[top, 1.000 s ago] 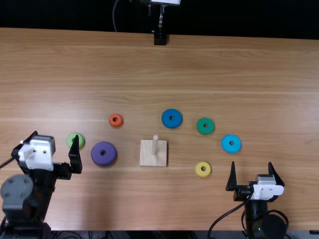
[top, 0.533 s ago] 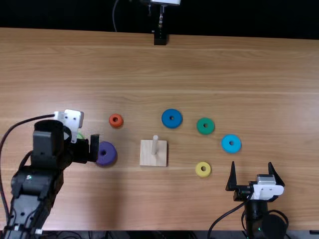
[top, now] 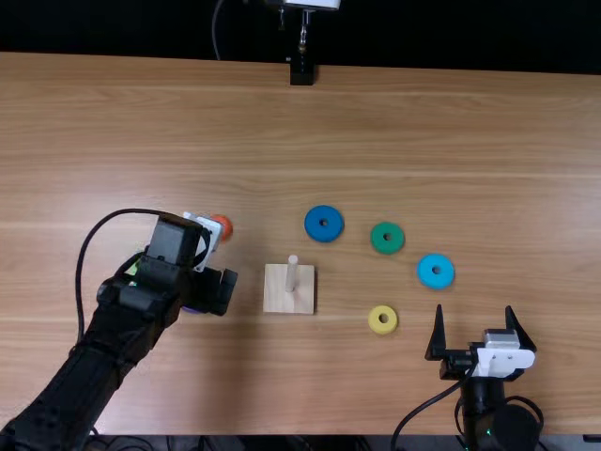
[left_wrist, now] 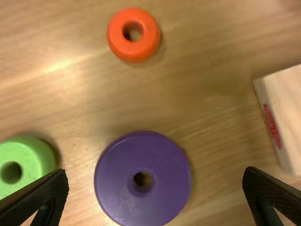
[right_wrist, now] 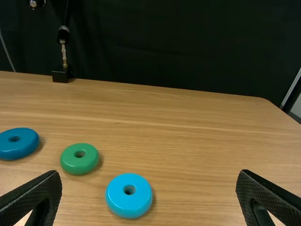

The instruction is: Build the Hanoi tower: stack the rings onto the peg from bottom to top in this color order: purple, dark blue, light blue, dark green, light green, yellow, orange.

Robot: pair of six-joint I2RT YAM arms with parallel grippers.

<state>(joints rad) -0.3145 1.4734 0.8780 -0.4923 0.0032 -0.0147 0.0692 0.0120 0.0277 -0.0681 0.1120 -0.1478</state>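
My left gripper (top: 212,289) hangs over the purple ring, mostly covering it; in the left wrist view the purple ring (left_wrist: 142,178) lies between the open fingers of the left gripper (left_wrist: 156,188), untouched. The bare peg (top: 292,272) stands on its wooden base (top: 282,298) to the right. Open and empty, my right gripper (top: 479,334) is at the near right; the right wrist view shows the right gripper (right_wrist: 149,190) with wide-set fingers. Flat on the table lie the dark blue (top: 324,224), dark green (top: 387,238), light blue (top: 436,271), yellow (top: 382,319), orange (left_wrist: 133,35) and light green (left_wrist: 23,165) rings.
A black stand (top: 301,71) is at the table's far edge. The left arm extends over the table's near left part, partly covering the light green ring in the top view. Wood surface (top: 423,132) stretches beyond the rings.
The left arm has swung right and away from the near edge, bringing its gripper from beside the light green ring to over the purple one. The right arm has stayed still.
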